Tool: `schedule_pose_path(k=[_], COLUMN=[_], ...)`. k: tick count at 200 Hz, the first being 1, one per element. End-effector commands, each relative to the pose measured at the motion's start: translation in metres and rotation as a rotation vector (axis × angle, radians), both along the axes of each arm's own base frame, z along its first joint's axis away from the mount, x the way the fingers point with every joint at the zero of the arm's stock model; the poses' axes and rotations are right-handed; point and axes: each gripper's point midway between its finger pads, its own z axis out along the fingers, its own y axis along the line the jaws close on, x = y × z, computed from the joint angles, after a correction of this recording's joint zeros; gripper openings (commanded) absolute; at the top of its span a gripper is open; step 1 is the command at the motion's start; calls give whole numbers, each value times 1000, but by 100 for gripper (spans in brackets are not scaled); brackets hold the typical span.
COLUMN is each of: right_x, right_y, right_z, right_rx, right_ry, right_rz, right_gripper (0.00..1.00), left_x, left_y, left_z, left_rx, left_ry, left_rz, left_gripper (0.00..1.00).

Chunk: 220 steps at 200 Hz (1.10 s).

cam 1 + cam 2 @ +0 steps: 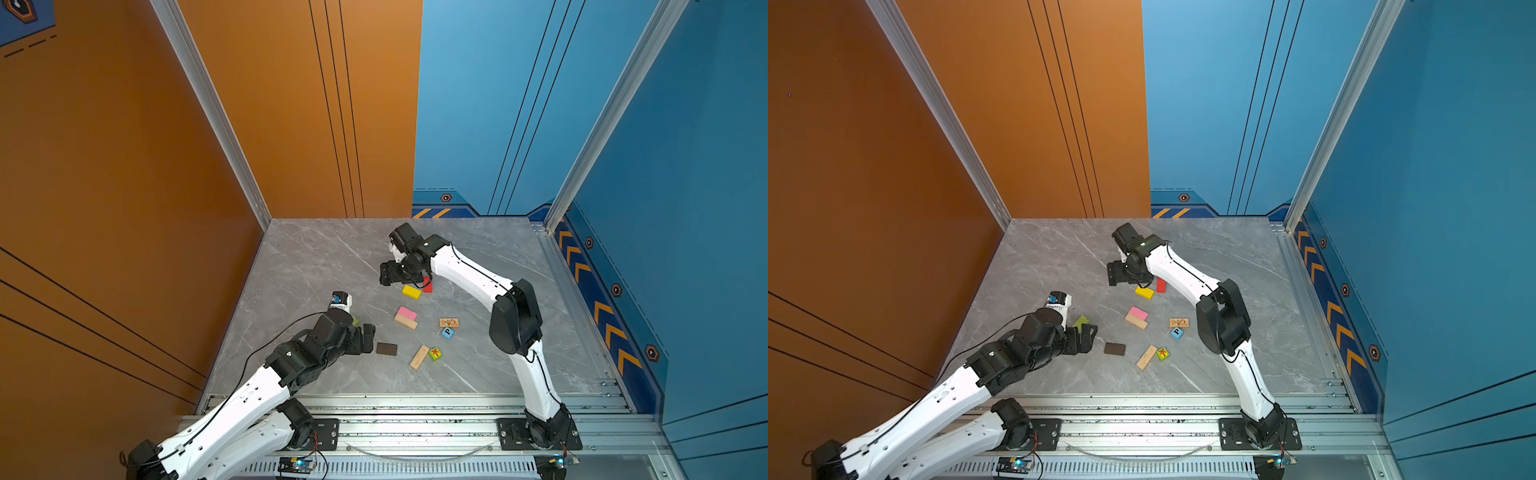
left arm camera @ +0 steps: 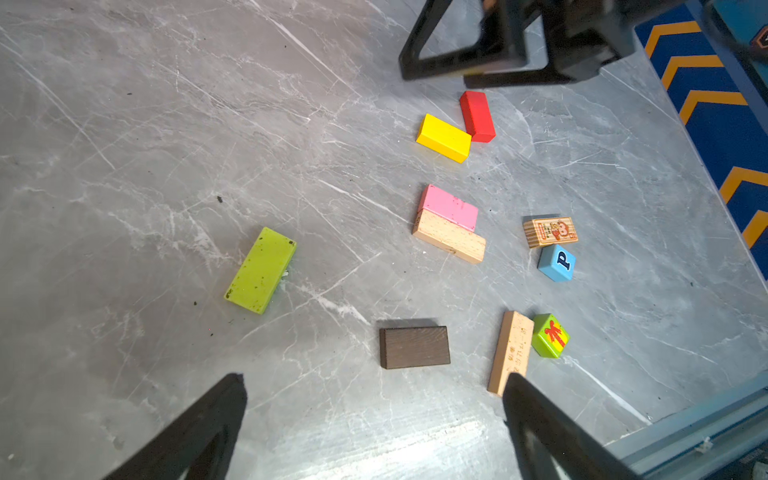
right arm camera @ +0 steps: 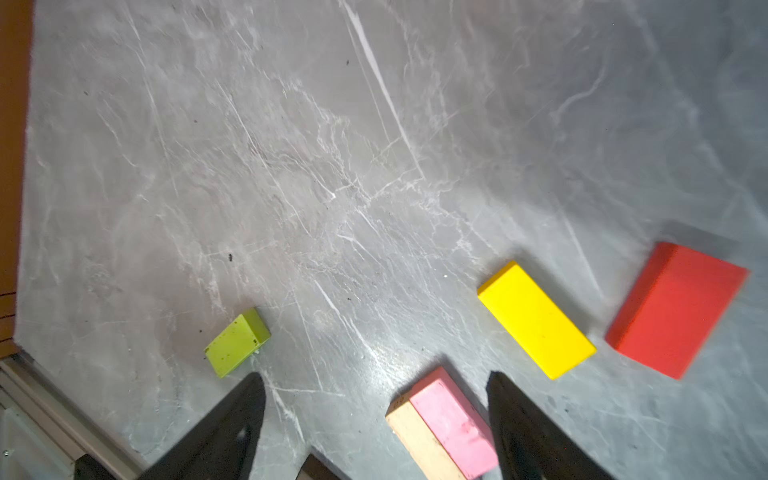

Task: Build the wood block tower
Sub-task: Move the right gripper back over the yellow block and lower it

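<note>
Room: grey marbled counter (image 1: pixel 307 266), orange wall (image 1: pixel 124 166), blue wall (image 1: pixel 685 145).
Blocks: small multicoloured wooden blocks (image 1: pixel 407 313) scattered mid-counter.
Wrist views: I see flat lime wooden block (image 2: pixel 261 270) whole; half-hidden in both top views.
Left end effector (image 2: pixel 374 376), right end effector (image 3: pixel 375 374): spread, empty.

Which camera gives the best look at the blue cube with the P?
The left wrist view: the blue cube is large and its P reads clearly. Both top views show the cube tiny, P barely legible. The right wrist view misses it.
</note>
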Motion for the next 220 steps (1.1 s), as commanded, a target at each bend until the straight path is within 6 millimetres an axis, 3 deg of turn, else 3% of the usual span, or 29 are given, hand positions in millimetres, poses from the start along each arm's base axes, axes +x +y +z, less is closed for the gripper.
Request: schedule_pose_path(k=[1, 109, 176, 220], right_x=[-6, -6, -3, -6], right_y=[-27, -57, -63, -54], right_z=[0, -10, -32, -42], right_rx=[-74, -160, -227, -220], right_ry=[2, -22, -25, -6], right_rz=[3, 55, 108, 111], right_gripper=[85, 85, 84, 85], left_x=[-1, -12, -19, -16], left_y=[-12, -60, -49, -45], left_z=[5, 0, -10, -8], left_rx=[-42, -4, 7, 41], left_ry=[2, -26, -33, -43], left_rz=[-29, -149, -106, -118], left_gripper=[98, 98, 98, 98])
